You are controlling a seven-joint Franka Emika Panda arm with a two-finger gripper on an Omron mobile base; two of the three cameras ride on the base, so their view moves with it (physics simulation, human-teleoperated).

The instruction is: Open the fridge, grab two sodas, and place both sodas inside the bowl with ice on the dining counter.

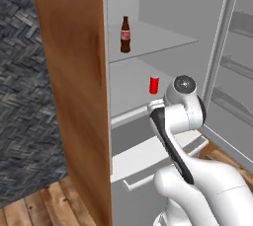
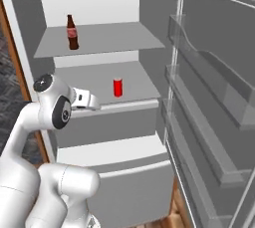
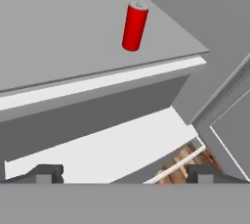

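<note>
Fridge door swung open; red can and cola bottle sit untouched mid-frame; gripper spread wide, empty.

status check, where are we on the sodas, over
Gripper open, empty, short of the lower shelf. Fridge door open; red can upright on lower shelf, cola bottle on the shelf above. Nothing between gripper and can.

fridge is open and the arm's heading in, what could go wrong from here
1. The red can stands upright and alone on the lower shelf; a glancing touch from the open end effector could tip it.
2. The end effector sits low by the shelf's front edge, so it may catch the lip when advancing.
</note>
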